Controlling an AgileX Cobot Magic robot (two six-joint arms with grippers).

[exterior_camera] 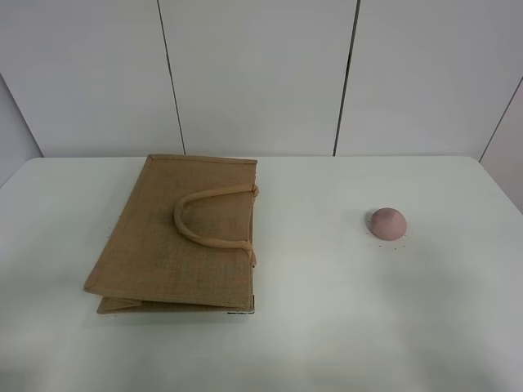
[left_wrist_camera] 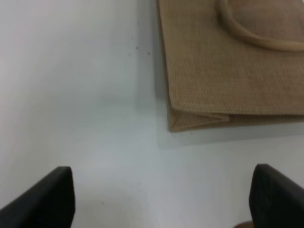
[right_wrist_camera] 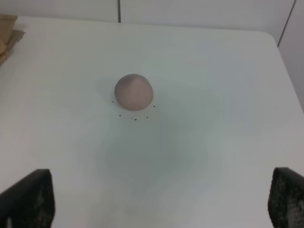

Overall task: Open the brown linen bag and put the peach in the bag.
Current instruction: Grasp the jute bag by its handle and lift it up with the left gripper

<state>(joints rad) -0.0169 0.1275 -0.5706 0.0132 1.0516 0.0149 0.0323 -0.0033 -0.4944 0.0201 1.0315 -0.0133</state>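
Note:
The brown linen bag (exterior_camera: 180,237) lies flat and closed on the left half of the white table, its beige loop handle (exterior_camera: 208,216) resting on top. Its near corner shows in the left wrist view (left_wrist_camera: 223,71). The pink peach (exterior_camera: 387,222) sits alone on the right half of the table; it also shows in the right wrist view (right_wrist_camera: 134,91). Neither arm shows in the exterior view. My left gripper (left_wrist_camera: 161,199) is open and empty above bare table short of the bag's corner. My right gripper (right_wrist_camera: 159,202) is open and empty, well short of the peach.
The white table (exterior_camera: 327,327) ends at a white panelled wall (exterior_camera: 261,73) behind. Its right edge (right_wrist_camera: 285,61) shows beyond the peach. A few small dark specks lie around the peach.

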